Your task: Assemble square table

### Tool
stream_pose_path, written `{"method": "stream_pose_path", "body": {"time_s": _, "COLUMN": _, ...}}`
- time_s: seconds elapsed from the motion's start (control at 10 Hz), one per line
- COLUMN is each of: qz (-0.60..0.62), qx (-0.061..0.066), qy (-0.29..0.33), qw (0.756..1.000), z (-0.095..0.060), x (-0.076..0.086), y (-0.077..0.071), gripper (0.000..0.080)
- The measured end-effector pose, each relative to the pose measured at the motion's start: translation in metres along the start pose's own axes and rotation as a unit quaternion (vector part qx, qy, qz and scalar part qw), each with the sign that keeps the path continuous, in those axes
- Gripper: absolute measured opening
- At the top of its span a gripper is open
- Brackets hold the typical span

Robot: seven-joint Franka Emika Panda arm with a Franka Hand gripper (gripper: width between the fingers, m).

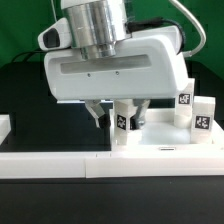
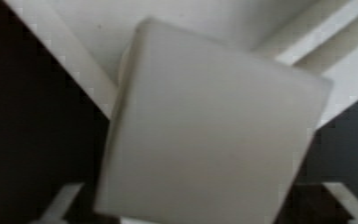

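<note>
In the exterior view my gripper (image 1: 118, 118) hangs low over the white square panel (image 1: 160, 138). A white leg peg (image 1: 122, 122) with a black-white tag stands between its fingers. In the wrist view the peg (image 2: 202, 120) fills the middle as a pale slab. The fingertips (image 2: 59, 205) show on either side of it with dark gaps between, so my gripper (image 2: 194, 208) is open around the peg and not closed on it. Two more tagged pegs (image 1: 185, 98) (image 1: 203, 113) stand at the exterior view's right.
A long white bar (image 1: 90, 163) runs along the front of the black surface. A small white piece (image 1: 5, 126) sits at the exterior view's left edge. A green backdrop stands behind.
</note>
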State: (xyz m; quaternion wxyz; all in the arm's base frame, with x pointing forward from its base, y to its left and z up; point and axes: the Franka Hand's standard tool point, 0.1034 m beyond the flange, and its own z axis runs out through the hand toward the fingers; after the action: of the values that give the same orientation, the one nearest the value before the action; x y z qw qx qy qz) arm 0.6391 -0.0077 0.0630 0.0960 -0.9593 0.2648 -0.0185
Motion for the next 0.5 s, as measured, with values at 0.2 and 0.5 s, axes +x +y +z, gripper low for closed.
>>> {"method": "stream_pose_path", "body": {"time_s": 0.2, "qz": -0.128, "qx": -0.007, "qy": -0.012, "qw": 0.992, "z": -0.0023, "x": 0.0000, "y": -0.0007, "gripper": 0.0574}}
{"method": "stream_pose_path", "body": {"time_s": 0.5, "qz": -0.199, "qx": -0.012, "qy": -0.013, "qw": 0.980, "z": -0.0018, "x": 0.0008, "y": 0.0022, "gripper": 0.0646}}
